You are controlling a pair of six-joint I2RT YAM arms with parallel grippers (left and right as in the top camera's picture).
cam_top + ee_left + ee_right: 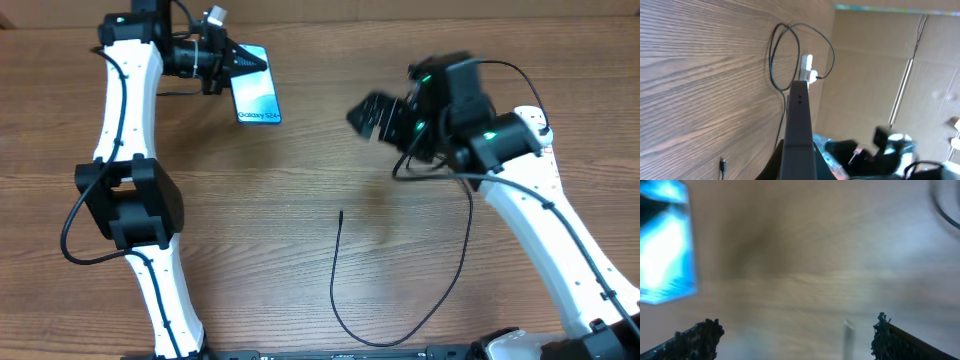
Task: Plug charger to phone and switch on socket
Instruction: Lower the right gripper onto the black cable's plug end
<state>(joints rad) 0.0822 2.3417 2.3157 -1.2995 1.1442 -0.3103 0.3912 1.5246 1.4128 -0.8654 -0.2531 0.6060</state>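
I read one text only: "Galaxy S24" in small print on the phone [254, 95] screen, seen from overhead; my two wrist views give nothing legible.

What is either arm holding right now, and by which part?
The left gripper holds the phone by one short end; the right gripper is open, empty.

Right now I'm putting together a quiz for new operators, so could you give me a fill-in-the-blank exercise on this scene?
1. The left pincer is shut on the phone, whose screen glows ___.
2. The right pincer is ___ and holds nothing.
3. The charger lies loose on the ___, its tip plugged into nothing.
Missing words: blue; open; table.
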